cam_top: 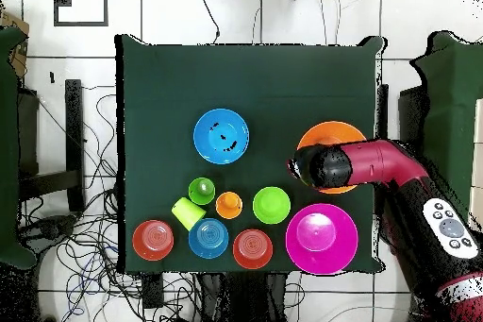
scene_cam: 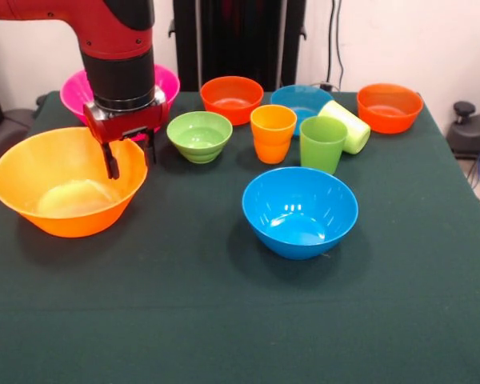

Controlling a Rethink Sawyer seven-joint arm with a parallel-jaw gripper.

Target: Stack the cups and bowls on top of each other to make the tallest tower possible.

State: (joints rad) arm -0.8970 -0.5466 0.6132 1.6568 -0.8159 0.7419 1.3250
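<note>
A: Yellow-orange bowl [scene_cam: 68,192] sat at the table [scene_cam: 224,320] edge, directly under the hand [scene_cam: 130,158].
B: Hand state?
A: Fingers [scene_cam: 111,164] fully open, empty, straddling the bowl's right rim, one tip inside.
B: Rest?
A: Pink bowl [scene_cam: 78,90] just behind the arm [cam_top: 377,162]. Medium blue bowl [scene_cam: 300,212] stood apart, mid-table. Lime-yellow cup [scene_cam: 348,124] lay tipped by the green cup [scene_cam: 322,144] and orange cup [scene_cam: 273,134].
</note>
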